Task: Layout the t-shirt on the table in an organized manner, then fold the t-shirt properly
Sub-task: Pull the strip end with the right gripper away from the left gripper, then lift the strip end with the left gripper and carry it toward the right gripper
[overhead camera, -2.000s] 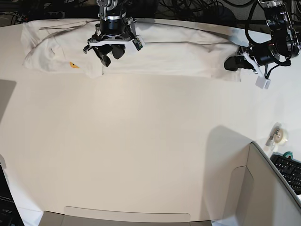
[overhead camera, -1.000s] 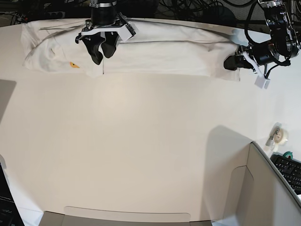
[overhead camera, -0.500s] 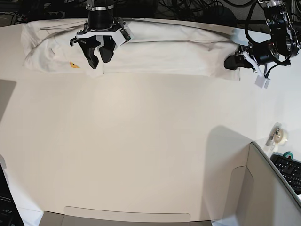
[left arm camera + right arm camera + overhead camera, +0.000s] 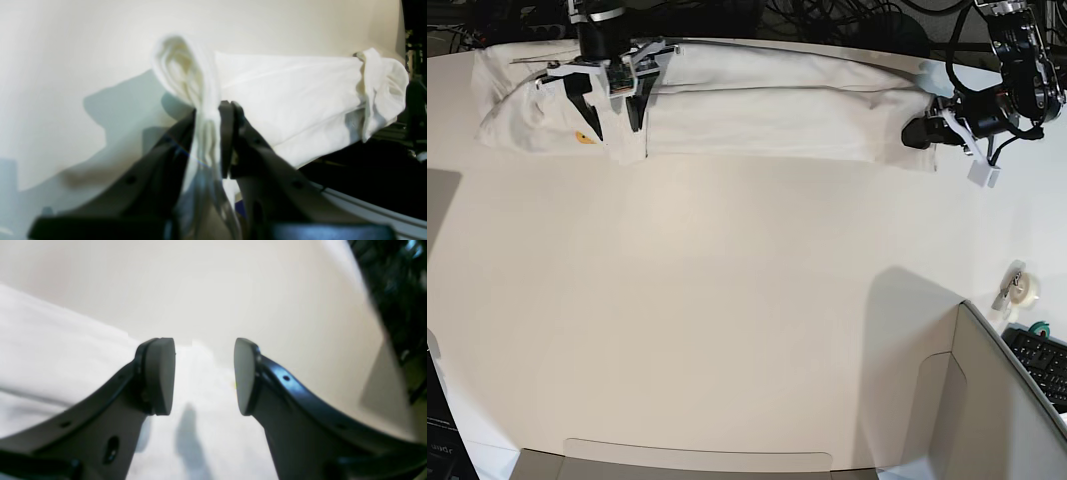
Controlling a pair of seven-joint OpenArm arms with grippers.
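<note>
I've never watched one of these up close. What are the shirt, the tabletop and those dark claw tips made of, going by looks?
The t-shirt looks like soft white cotton-type knit: it bunches into limp folds where the left gripper pinches it. The table seems a smooth matte off-white laminate or plastic, with soft shadows and no glare. The right gripper has open, dark fingertips, dull like rubber or plastic.

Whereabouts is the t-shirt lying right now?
In the base view the t-shirt stretches in a long band along the table's far edge; the left pincer clamps its right end, the right pincer hangs open over its left part.
</note>
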